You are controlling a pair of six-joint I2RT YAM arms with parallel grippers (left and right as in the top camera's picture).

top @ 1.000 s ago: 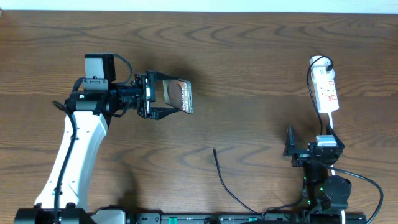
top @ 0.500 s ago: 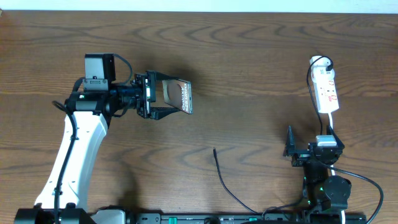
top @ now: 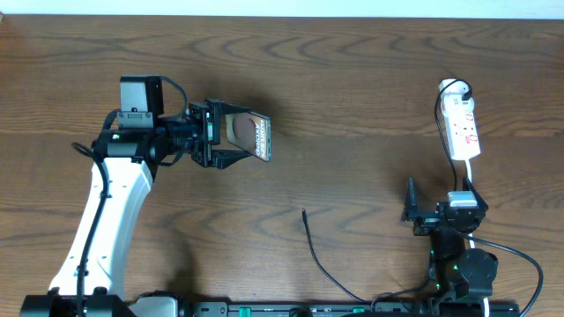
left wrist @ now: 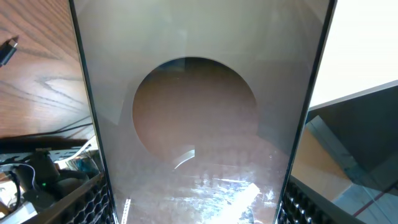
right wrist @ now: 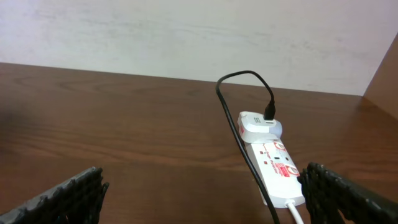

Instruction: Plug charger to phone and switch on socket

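Two arms: we find one at each side of the table [top: 352,70].
Left gripper [top: 236,134]: clamped on the phone [left wrist: 199,137], one finger on each long edge.
Phone: held tilted, lettered end pointing away from the arm.
Right gripper [right wrist: 204,173]: fingers wide apart, holding nothing, near the socket [top: 463,128].
Charger [top: 307,231]: lying on the table, tip free, well apart from the phone.
Socket: at the right side, white adapter [right wrist: 260,126] plugged in at its far end.
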